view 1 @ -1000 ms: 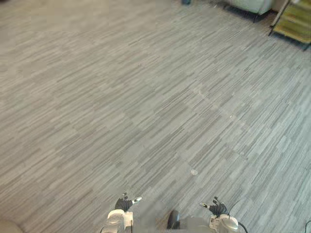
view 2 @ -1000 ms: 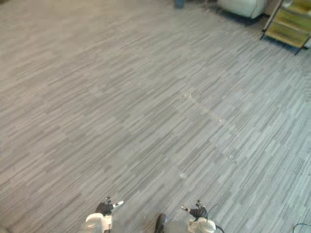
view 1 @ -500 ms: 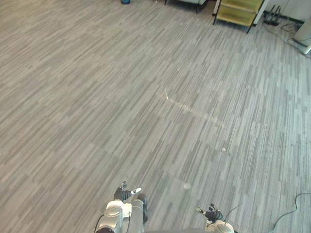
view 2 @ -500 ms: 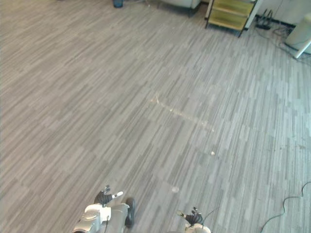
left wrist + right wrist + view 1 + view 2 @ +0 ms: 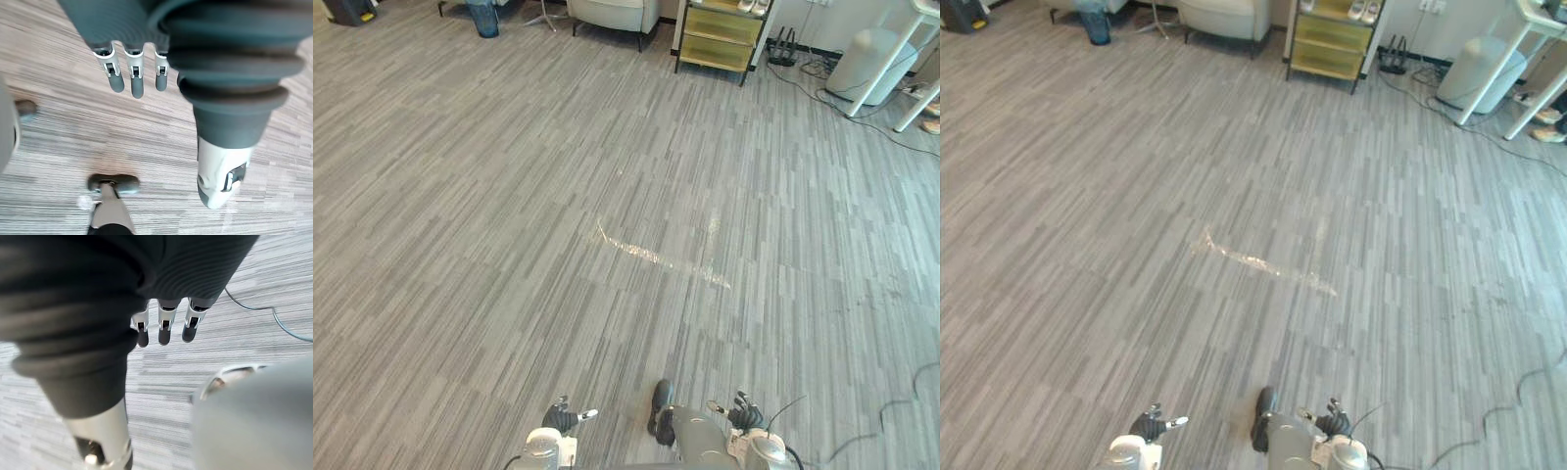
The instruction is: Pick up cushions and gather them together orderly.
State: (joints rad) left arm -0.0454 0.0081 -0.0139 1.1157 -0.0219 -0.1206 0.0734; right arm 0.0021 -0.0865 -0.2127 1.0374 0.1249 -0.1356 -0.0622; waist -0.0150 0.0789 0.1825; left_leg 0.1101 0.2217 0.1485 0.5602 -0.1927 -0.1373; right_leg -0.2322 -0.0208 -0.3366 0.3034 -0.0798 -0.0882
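I hold both arms low, at the near edge of the head views. My left hand (image 5: 559,419) sits lower left, its dark cover up and its thumb pointing in toward the middle. My right hand (image 5: 745,413) sits lower right, fingers fanned forward. In the left wrist view the fingers (image 5: 137,81) hang straight in a row, with the thumb (image 5: 221,176) standing well apart (a slack, uncurled pose). My right wrist view reads the same: fingers (image 5: 164,330) straight and side by side, thumb (image 5: 100,443) out to one side.

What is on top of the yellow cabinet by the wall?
What look like pale shoes sit on the yellow cabinet. Anything behind them is hidden.
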